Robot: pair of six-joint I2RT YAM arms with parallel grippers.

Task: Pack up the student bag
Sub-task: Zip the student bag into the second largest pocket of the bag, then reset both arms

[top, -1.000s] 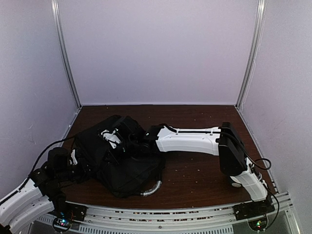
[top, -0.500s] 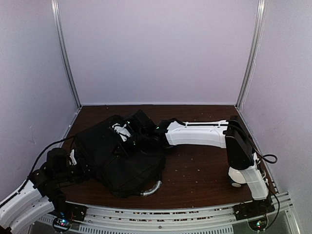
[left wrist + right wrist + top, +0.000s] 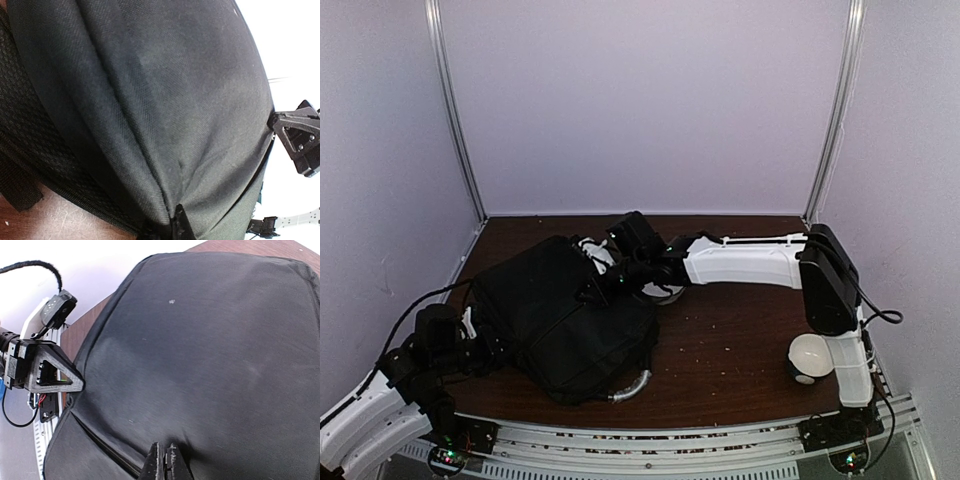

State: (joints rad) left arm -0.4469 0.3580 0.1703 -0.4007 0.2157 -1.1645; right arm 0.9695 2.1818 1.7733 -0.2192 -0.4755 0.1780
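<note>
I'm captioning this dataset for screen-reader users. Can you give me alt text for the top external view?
A large black bag lies on a brown table, left of centre, its silvery handle toward the near edge. The left gripper meets the bag's left edge, and the right gripper reaches its far side, arm stretched across the table.

Dark brown wooden table top point(image 3: 740, 345) with pale specks, plain lilac-white back wall point(image 3: 650, 110), matching side walls, silver metal corner posts left point(image 3: 455, 120) and right point(image 3: 835, 115), metal rail point(image 3: 650, 442) along near edge, soft even light
</note>
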